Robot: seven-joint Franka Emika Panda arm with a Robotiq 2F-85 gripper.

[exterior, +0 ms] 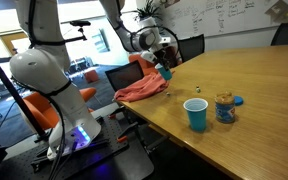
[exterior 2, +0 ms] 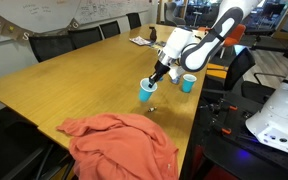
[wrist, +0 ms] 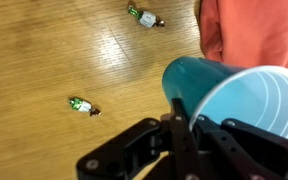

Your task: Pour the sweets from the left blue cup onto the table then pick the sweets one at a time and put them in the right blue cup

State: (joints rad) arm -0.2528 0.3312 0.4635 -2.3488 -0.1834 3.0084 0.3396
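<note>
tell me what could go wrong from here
1. The left blue cup is tilted in the fingers, close beside the orange cloth; set down there, it may catch the fabric and tip.
2. The sweets lie apart on the table and are tiny, so a pinch could miss or flick one away.

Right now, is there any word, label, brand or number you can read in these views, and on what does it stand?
No text can be quoted.
On the whiteboard: handwriting, too blurred to read.
On the wall board: marks, too small to read.
On the clear jar: no legible label.
On the sweets: wrappers, any print too small to tell.
On the left blue cup and right blue cup: no print visible.
</note>
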